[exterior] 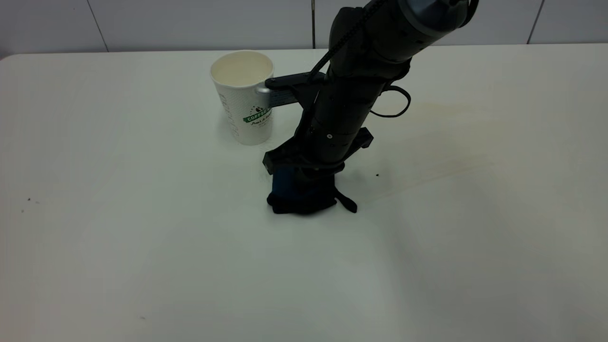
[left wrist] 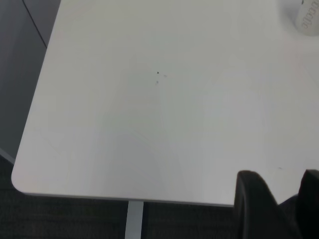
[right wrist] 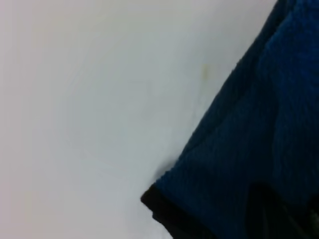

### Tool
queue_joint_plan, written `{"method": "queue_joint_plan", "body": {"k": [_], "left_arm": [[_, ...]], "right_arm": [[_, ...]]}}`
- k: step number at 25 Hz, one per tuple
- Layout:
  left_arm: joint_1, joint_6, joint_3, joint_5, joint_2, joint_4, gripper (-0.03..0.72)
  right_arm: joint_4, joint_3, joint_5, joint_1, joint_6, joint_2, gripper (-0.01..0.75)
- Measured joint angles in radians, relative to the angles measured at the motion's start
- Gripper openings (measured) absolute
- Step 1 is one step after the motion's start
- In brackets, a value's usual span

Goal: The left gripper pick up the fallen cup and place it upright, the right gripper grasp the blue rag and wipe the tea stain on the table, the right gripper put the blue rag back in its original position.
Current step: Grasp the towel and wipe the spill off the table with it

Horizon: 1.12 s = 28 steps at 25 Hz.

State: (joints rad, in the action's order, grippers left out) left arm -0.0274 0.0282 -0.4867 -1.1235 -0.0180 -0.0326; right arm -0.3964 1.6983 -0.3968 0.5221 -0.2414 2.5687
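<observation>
Blue rag (exterior: 300,192) is seen bunched on the white counter (exterior: 142,237), dark blue with black edging, and its thin black strap tail lies out to one side. It is pressed from above by the right end effector (exterior: 304,183), which is lowered onto it; whether this end effector is clamped on the cloth cannot be told, since the tips are hidden by the arm. In the right wrist view the rag (right wrist: 254,149) is shown close, with a textured weave. Just beside it, farther back, the cup (exterior: 244,97) is placed upright, white with a green banner logo. The left end effector (left wrist: 276,204) is held above a counter corner, its fingers apart.
</observation>
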Motion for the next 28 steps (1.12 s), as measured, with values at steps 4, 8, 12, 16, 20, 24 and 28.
{"method": "queue_joint_plan", "body": {"k": [4, 8, 12, 16, 20, 24, 28], "left_arm": [[0.000, 0.000, 0.000, 0.000, 0.000, 0.000, 0.241], [0.000, 0.000, 0.000, 0.000, 0.000, 0.000, 0.241], [0.000, 0.000, 0.000, 0.000, 0.000, 0.000, 0.241], [0.000, 0.000, 0.000, 0.000, 0.000, 0.000, 0.241], [0.000, 0.000, 0.000, 0.000, 0.000, 0.000, 0.241], [0.000, 0.000, 0.000, 0.000, 0.000, 0.000, 0.241], [0.000, 0.000, 0.000, 0.000, 0.000, 0.000, 0.241]], "right_arm": [[-0.001, 0.000, 0.078, -0.003, 0.000, 0.004, 0.063], [-0.006, 0.000, 0.145, -0.005, 0.000, 0.024, 0.067], [-0.014, 0.000, 0.192, -0.026, 0.003, 0.032, 0.069], [-0.014, 0.000, 0.234, -0.077, -0.001, 0.035, 0.073], [-0.016, 0.000, 0.259, -0.148, -0.005, 0.041, 0.077], [-0.019, 0.003, 0.260, -0.244, -0.005, 0.043, 0.078], [-0.023, 0.007, 0.201, -0.358, -0.005, 0.041, 0.081]]}}
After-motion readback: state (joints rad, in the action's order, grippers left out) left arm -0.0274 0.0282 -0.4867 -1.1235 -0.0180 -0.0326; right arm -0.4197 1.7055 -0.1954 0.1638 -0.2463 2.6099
